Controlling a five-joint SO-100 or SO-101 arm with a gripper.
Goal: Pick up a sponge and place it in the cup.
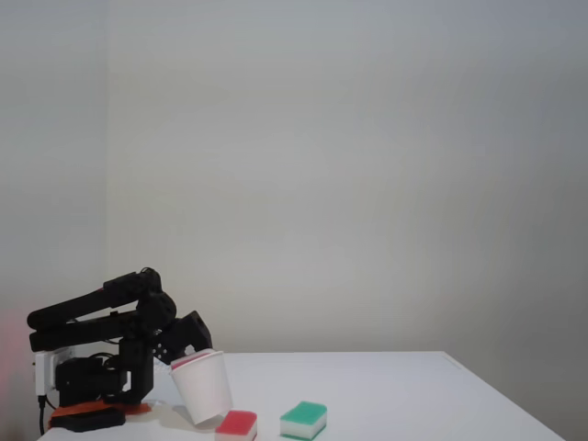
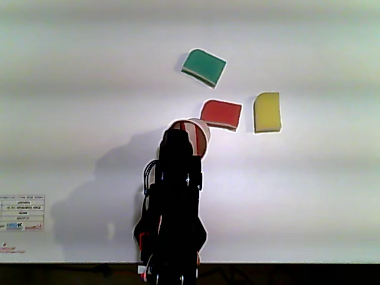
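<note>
red sponge (image 1: 236, 424) lies loose on the surface beside my tilted cup (image 1: 202, 386); something red-and-white shows inside the cup, so one looks delivered. my pincer (image 1: 188, 349) hovers at the rim, its opening hidden.

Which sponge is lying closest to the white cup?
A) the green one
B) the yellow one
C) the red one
C. In the other view the red sponge lies right beside the cup, while the green sponge and the yellow sponge sit farther off; the fixed view also shows the red one next to the cup's base.
</note>
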